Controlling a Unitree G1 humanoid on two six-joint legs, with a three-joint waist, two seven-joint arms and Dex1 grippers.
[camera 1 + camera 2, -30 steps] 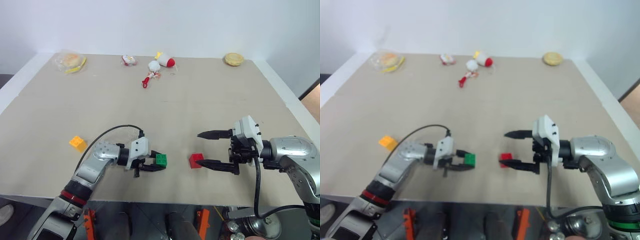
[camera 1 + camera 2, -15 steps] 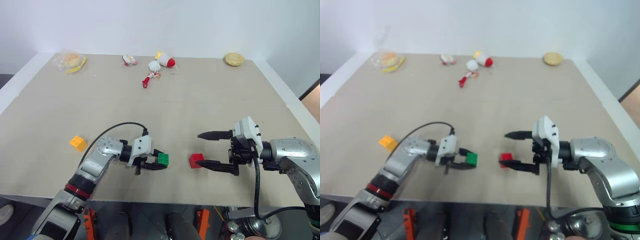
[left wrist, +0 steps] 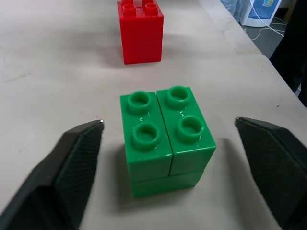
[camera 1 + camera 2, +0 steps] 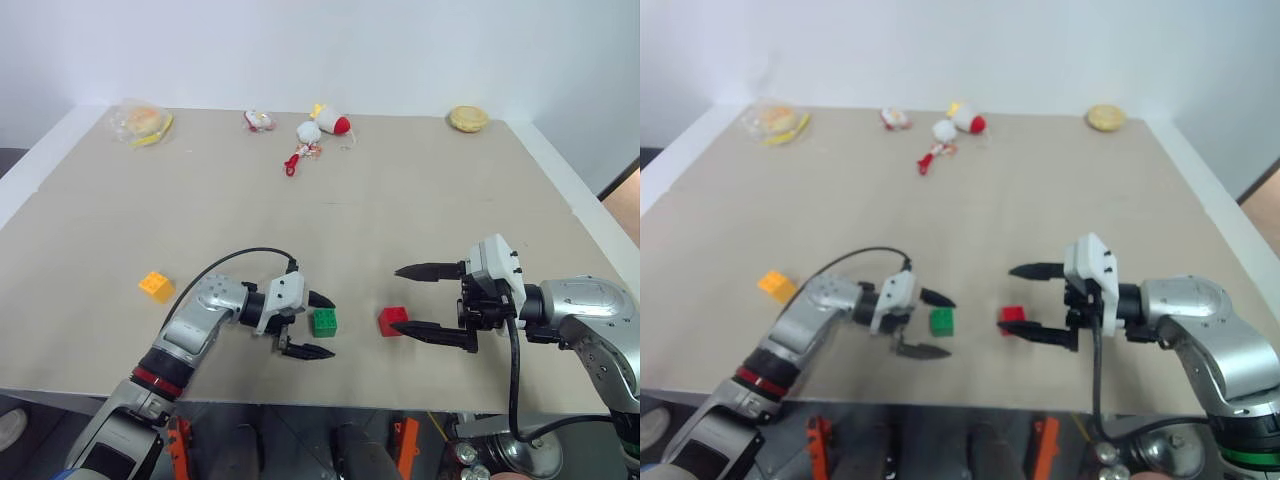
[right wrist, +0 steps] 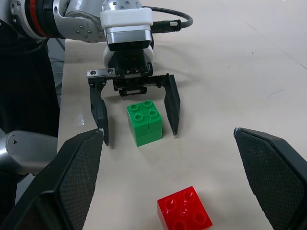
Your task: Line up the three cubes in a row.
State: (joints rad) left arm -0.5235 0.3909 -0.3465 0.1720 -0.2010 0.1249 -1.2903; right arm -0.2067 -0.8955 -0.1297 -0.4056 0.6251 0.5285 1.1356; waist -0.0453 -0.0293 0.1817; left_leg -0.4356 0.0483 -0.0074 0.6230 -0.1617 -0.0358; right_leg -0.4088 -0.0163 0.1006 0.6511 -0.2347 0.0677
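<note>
Head views, cubes: green cube (image 4: 324, 322) sits near the table's (image 4: 420, 200) front edge, with the red cube (image 4: 393, 321) just beside it at 3 o'clock and a small gap between; yellow-orange cube (image 4: 155, 286) lies well apart at about 9 o'clock.
Head views, grippers: left gripper (image 4: 314, 325) straddles the green cube, jaws spread and touching nothing; right gripper (image 4: 432, 301) hangs just past the red cube at 3 o'clock, jaws spread wide, holding nothing.
Left wrist view: green cube (image 3: 165, 139) rests upright on the table between the parted fingers (image 3: 76, 163), clear on both sides; red cube (image 3: 140, 31) stands beyond it at 12 o'clock.
Right wrist view: left gripper (image 5: 136, 127) frames the green cube (image 5: 144, 121), red cube (image 5: 184, 215) nearer.
Step in hand: judged, the green cube is set down; draw the left gripper straight back without nudging it, then fetch the yellow-orange cube and set it on the same line.
Containers: none on the table; plush toys (image 4: 322, 125) and round food items (image 4: 467, 118) lie loose along the far edge.
</note>
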